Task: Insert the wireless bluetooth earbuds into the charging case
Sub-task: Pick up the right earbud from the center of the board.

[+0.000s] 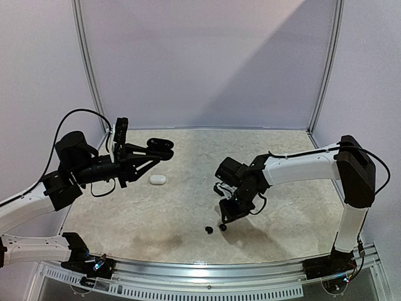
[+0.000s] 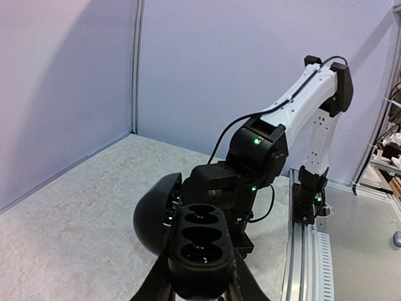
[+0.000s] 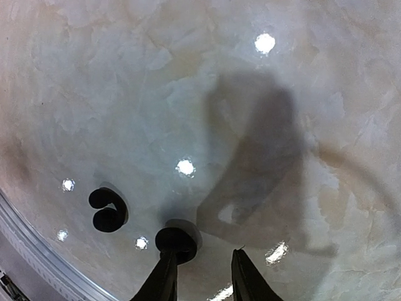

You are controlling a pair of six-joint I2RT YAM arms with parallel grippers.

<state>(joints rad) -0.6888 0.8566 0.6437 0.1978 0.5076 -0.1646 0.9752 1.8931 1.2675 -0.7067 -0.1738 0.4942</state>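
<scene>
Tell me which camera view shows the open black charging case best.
The left wrist view. There the charging case fills the foreground, lid open, its sockets facing the camera. The top external view shows it only small and dark, held by the left gripper. The right wrist view does not show it.

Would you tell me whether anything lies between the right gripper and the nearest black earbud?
Nothing visible does. The right gripper is open, the nearest black earbud just at one fingertip; the other earbud lies aside.
</scene>
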